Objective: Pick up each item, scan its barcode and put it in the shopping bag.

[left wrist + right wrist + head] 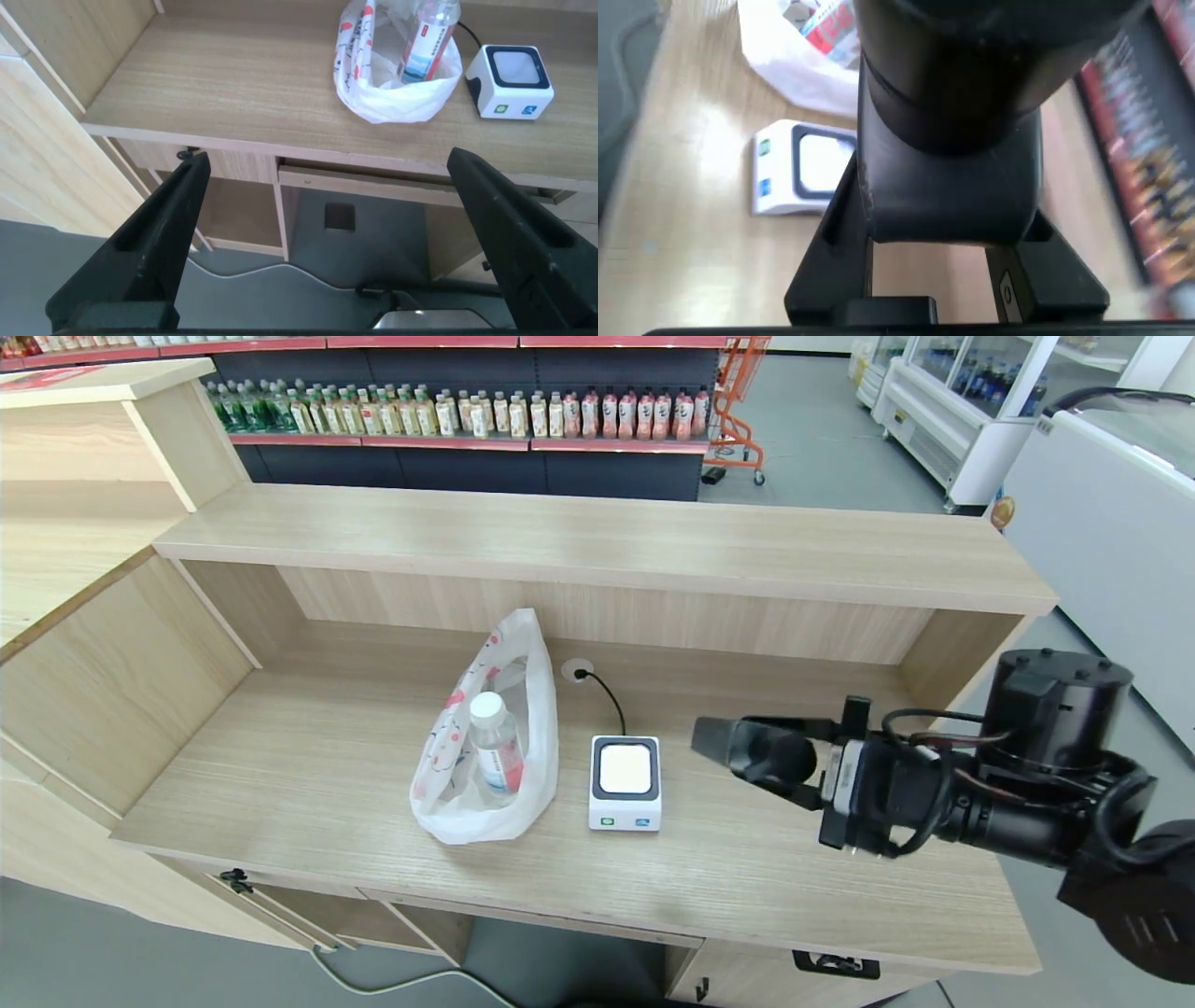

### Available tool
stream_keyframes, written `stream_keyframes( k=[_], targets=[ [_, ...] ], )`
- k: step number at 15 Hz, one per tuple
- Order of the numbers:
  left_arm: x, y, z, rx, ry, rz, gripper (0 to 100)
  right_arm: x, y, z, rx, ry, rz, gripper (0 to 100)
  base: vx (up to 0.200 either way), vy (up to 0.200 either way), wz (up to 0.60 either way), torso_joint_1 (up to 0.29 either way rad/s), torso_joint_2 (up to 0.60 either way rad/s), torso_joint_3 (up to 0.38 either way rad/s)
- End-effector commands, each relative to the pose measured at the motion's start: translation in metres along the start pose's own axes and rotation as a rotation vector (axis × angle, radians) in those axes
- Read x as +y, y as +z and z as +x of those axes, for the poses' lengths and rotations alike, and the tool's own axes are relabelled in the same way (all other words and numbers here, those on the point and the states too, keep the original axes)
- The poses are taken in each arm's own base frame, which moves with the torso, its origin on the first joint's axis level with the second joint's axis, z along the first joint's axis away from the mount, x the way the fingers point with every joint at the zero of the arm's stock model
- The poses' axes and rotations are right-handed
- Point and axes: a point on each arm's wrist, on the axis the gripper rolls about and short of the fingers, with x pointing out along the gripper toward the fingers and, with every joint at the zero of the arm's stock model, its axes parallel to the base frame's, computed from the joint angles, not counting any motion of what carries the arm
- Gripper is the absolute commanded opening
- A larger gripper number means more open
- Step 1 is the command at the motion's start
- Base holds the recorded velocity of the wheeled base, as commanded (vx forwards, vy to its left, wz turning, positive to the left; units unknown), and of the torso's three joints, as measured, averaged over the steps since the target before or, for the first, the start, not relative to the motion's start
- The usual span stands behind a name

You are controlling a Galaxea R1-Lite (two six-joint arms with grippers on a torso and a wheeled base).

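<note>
A white shopping bag [539, 709] with red print stands open on the wooden counter [299, 775], and a clear water bottle [493, 747] with a white cap is upright inside it. Just right of the bag lies the white barcode scanner [625, 782]. My right gripper [747, 751] hovers right of the scanner, shut on a black cylindrical item [780, 761]; that black item [948, 84] looms large between the fingers [827, 271] in the right wrist view. My left gripper [329, 163] hangs open in front of and above the counter edge, facing the bag [374, 93], bottle [425, 47] and scanner [509, 82].
A raised ledge [597, 541] and side walls box in the counter at the back. The scanner's black cable [611, 695] runs to a hole behind it. A drawer front [374, 177] sits under the counter edge. Shelves of drinks [467, 415] and a freezer [1102, 523] stand beyond.
</note>
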Motion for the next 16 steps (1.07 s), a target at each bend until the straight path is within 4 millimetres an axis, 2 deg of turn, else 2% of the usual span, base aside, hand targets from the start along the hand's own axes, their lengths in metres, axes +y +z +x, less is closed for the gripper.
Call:
stream_keyframes(
  k=[1, 2, 3, 5, 6, 7, 8, 12, 14, 16],
  targets=[
    [0.0, 0.0, 0.0, 0.001, 0.0, 0.0, 100, -0.021, 0.011, -0.023, 0.059, -0.082, 0.323, 0, 0.0, 0.0, 0.0, 0.0, 0.0, 0.0],
    [0.0, 0.0, 0.0, -0.001, -0.001, 0.0, 100, -0.02, 0.01, -0.022, 0.06, -0.081, 0.405, 0, 0.0, 0.0, 0.0, 0.0, 0.0, 0.0],
    [0.0, 0.0, 0.0, 0.001, 0.0, 0.0, 100, -0.017, 0.008, -0.016, 0.053, -0.072, 0.691, 0, 0.0, 0.0, 0.0, 0.0, 0.0, 0.0],
    [0.0, 0.0, 0.0, -0.001, 0.0, 0.0, 100, -0.023, -0.002, 0.007, 0.062, -0.121, 0.936, 0, 0.0, 0.0, 0.0, 0.0, 0.0, 0.0],
    [0.0, 0.0, 0.0, 0.001, -0.001, 0.0, 100, -0.025, -0.004, 0.012, 0.066, -0.139, 0.996, 0, 0.0, 0.0, 0.0, 0.0, 0.0, 0.0],
    [0.0, 0.0, 0.0, -0.001, 0.0, 0.0, 100, -0.032, -0.008, 0.026, 0.059, -0.191, 1.174, 0, 0.0, 0.0, 0.0, 0.0, 0.0, 0.0],
    [0.0, 0.0, 0.0, -0.001, 0.0, 0.0, 100, -0.032, -0.012, 0.034, 0.063, -0.205, 1.262, 0, 0.0, 0.0, 0.0, 0.0, 0.0, 0.0],
    [0.0, 0.0, 0.0, 0.001, -0.003, 0.0, 100, -0.013, -0.018, 0.052, 0.098, -0.154, 1.482, 0, 0.0, 0.0, 0.0, 0.0, 0.0, 0.0],
    [0.0, 0.0, 0.0, -0.001, 0.0, 0.0, 100, -0.006, -0.025, 0.058, 0.124, -0.142, 1.516, 0, 0.0, 0.0, 0.0, 0.0, 0.0, 0.0],
    [0.0, 0.0, 0.0, -0.001, 0.0, 0.0, 100, 0.009, -0.04, 0.069, 0.179, -0.124, 1.541, 0, 0.0, 0.0, 0.0, 0.0, 0.0, 0.0]
  ],
)
